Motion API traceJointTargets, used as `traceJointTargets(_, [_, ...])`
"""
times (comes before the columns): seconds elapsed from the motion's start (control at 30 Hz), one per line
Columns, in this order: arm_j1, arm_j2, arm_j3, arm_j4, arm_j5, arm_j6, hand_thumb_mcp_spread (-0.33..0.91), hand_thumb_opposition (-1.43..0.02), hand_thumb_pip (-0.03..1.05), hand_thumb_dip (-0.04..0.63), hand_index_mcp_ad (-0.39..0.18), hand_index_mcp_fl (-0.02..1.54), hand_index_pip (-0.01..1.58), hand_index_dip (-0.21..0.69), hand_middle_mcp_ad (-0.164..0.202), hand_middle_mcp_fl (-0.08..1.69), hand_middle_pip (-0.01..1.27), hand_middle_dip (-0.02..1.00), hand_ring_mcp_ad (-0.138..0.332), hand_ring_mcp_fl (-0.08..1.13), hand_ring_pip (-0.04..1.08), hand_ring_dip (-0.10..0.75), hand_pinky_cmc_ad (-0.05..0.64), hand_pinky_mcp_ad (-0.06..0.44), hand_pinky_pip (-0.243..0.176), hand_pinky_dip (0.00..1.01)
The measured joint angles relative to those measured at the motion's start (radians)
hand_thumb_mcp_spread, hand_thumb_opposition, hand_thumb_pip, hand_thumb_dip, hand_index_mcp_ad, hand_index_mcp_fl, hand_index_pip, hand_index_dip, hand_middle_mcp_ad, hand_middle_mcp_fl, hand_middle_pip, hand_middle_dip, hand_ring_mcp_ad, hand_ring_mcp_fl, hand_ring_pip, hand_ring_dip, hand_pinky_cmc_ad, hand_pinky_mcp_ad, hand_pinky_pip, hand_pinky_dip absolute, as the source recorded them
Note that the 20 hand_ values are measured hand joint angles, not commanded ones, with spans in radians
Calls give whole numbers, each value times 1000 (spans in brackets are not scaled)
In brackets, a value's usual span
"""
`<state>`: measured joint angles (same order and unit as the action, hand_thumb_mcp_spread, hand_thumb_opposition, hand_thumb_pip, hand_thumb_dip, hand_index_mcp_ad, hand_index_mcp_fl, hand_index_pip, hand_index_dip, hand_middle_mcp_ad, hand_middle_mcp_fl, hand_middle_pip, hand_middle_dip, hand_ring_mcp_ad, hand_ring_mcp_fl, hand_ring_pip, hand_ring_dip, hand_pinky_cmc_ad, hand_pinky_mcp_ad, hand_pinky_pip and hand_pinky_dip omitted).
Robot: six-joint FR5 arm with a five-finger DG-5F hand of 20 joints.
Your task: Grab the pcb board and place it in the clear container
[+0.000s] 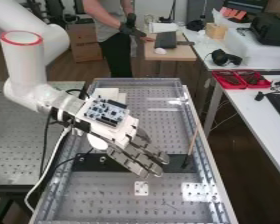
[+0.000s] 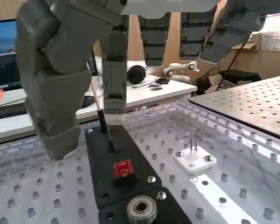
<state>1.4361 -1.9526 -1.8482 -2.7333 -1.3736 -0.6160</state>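
Note:
Above the black plate (image 1: 176, 163), the dark grey hand (image 1: 139, 154) slants down across the perforated bench, its fingers extended and open. A small red board (image 2: 123, 168) stands on the black plate (image 2: 113, 150) in the wrist view, beside a screw and near a round metal fitting. There the hand (image 2: 57, 85) has its thumb and fingers spread, with nothing gripped between them; the red board lies below and apart from them. I cannot make out which thing is the clear container.
A thin upright stick (image 1: 192, 142) in a dark base rises from the black plate's far end. A small white plate (image 1: 141, 188) lies on the bench, with metal pins standing on it in the wrist view. Red trays (image 1: 240, 79) sit on the side table.

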Motion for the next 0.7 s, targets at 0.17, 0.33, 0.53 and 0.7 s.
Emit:
traceJointTargets(0.17, [-24, -36, 36, 14, -45, -14, 590, -791, 332, 175, -124, 382, 929, 220, 72, 19, 138, 106, 166, 3, 79, -5, 269, 134, -91, 195])
traceJointTargets(0.33, [-42, -69, 72, 18, -84, -29, 583, -803, 332, 188, -138, 321, 1091, 220, 65, 19, 136, 112, 159, 7, 75, -5, 272, 129, -91, 195])
traceJointTargets(0.53, [-62, -100, 104, 12, -124, -35, 663, -813, 403, 195, -180, 370, 1318, 251, 66, 19, 138, 117, 161, 7, 84, 0, 276, 134, -91, 195])
traceJointTargets(0.7, [-65, -104, 101, 35, -123, -22, 705, -824, 405, 206, -222, 426, 1412, 302, 66, 19, 138, 126, 154, 12, 82, 0, 272, 124, -91, 195])
